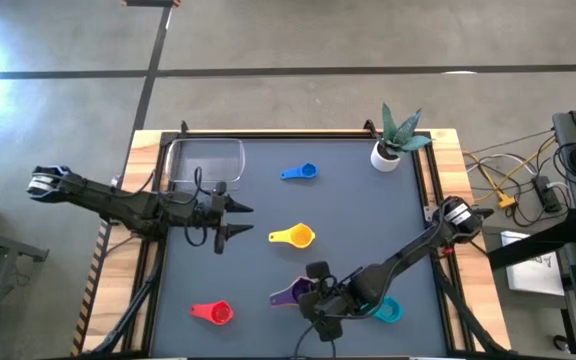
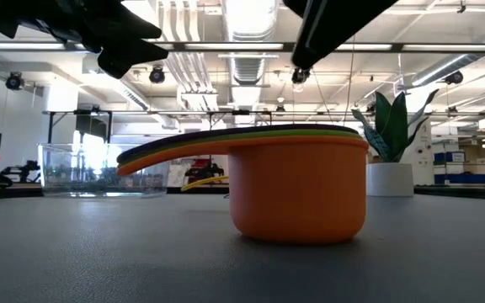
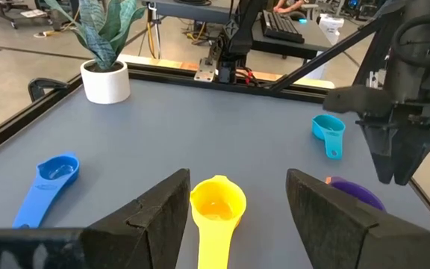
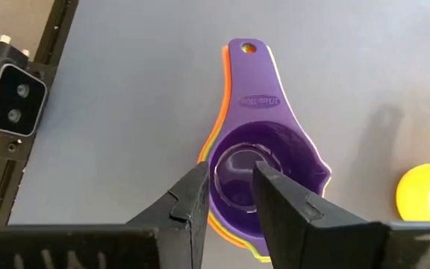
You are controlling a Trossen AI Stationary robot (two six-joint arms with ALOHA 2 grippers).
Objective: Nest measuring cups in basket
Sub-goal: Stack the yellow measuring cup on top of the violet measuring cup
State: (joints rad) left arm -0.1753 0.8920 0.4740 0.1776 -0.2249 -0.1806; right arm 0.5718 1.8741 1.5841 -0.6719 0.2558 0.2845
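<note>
Mat (image 1: 348, 200) lies open around right hand (image 4: 228, 196), narrowly parted, empty, above purple cup (image 4: 263, 161); left hand (image 3: 234, 205) open, empty.

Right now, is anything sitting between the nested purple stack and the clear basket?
The yellow cup sits on the mat partly between them, and the left gripper hovers open beside the basket, roughly on the line from the purple stack.

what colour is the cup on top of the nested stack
Purple, clearest in the right wrist view.
</note>
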